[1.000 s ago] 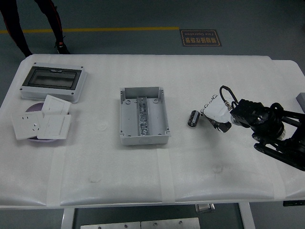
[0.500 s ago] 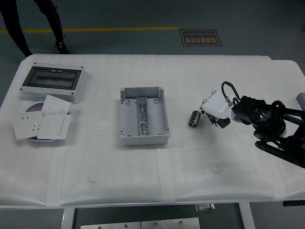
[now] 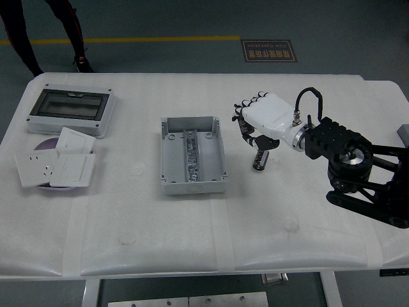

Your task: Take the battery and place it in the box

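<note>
The battery (image 3: 259, 162), a small dark cylinder, lies on the white table right of the open grey box (image 3: 192, 186). My right hand (image 3: 254, 137), white-backed on a black arm, is over the battery's far end. Its fingers (image 3: 247, 132) curve down towards the battery and hold nothing; the battery still rests on the table. The hand hides the battery's upper tip. The box has a metal rail inside and nothing else in it. The left arm is not in view.
A grey enclosure with a dark clear lid (image 3: 71, 110) stands at the back left. White switch plates (image 3: 54, 165) lie on a purple dish in front of it. A person's legs (image 3: 70, 32) stand beyond the far left corner. A grey object (image 3: 404, 134) sits at the right edge.
My right hand has moved left and away from me, from beside the battery's right to over its far end, and has turned palm down. The battery has not moved.
</note>
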Tool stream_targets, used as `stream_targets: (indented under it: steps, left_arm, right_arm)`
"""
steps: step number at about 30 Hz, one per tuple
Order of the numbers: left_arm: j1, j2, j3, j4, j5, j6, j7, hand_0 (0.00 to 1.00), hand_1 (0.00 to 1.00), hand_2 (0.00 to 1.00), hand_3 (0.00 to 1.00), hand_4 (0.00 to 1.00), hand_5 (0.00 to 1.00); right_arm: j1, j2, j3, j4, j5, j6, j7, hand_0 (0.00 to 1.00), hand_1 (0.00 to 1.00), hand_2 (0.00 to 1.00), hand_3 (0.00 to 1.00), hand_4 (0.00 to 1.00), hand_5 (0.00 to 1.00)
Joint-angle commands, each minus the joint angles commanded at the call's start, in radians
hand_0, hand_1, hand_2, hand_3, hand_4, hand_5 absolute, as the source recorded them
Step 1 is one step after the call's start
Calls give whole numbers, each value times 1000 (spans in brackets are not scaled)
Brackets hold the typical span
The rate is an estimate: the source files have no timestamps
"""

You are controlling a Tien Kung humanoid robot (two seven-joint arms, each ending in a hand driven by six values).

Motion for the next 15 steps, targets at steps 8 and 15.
stream_targets:
  steps: [8,15]
  left_arm:
    - [1,-2,-16,0,17,-15,13,731,696,516,523,326,2]
    - [4,-5,-21,0,21,-27,26,729,693,510,516,284,2]
  right_arm:
    - [-63,123,152,17,170,-35,75,831,700,639,671,480,160]
    - [-111,188,147,-60,247,-33,109,857,761,805,920,755,310]
